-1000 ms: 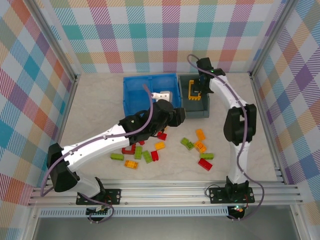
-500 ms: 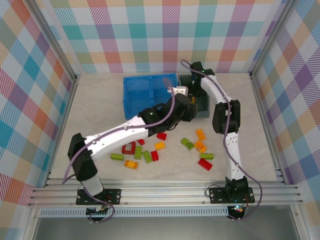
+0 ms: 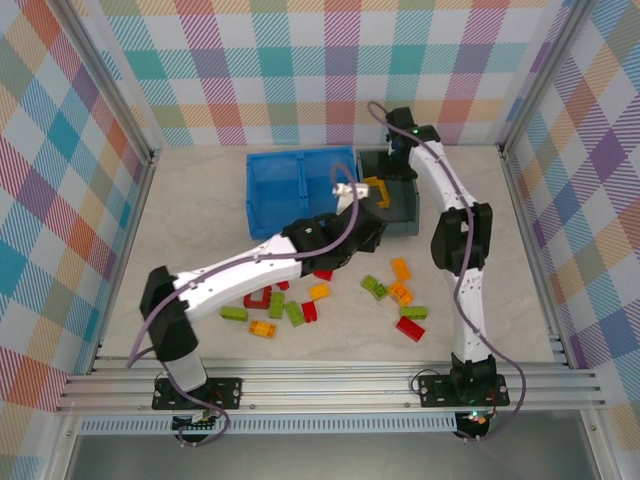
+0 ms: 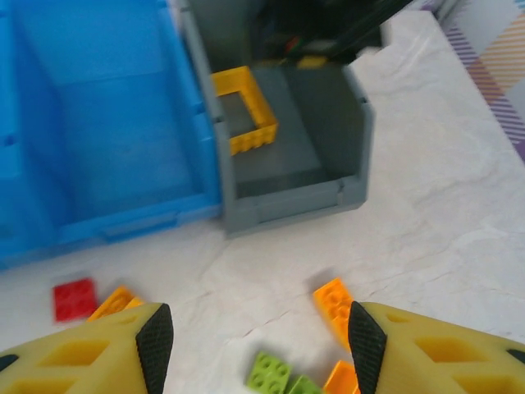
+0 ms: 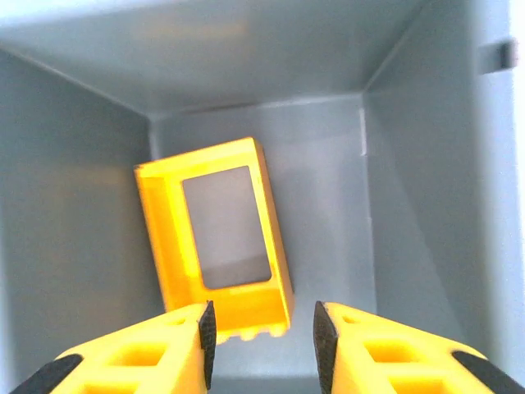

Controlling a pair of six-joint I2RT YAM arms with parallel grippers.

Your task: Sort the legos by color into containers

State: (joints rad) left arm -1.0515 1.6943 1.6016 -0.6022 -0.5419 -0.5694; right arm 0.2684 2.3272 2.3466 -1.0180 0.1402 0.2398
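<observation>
A glossy orange-yellow hollow rectangular plastic frame lies inside the smooth dark grey plastic bin at the far side, below the right gripper, jaws apart. The left gripper gapes empty over near studded bricks.

Beige marbled tabletop, plaid walls

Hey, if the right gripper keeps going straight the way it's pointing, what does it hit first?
Most likely the yellow frame brick in the grey bin, directly ahead of the right gripper and its open jaws; depth is hard to judge.
</observation>
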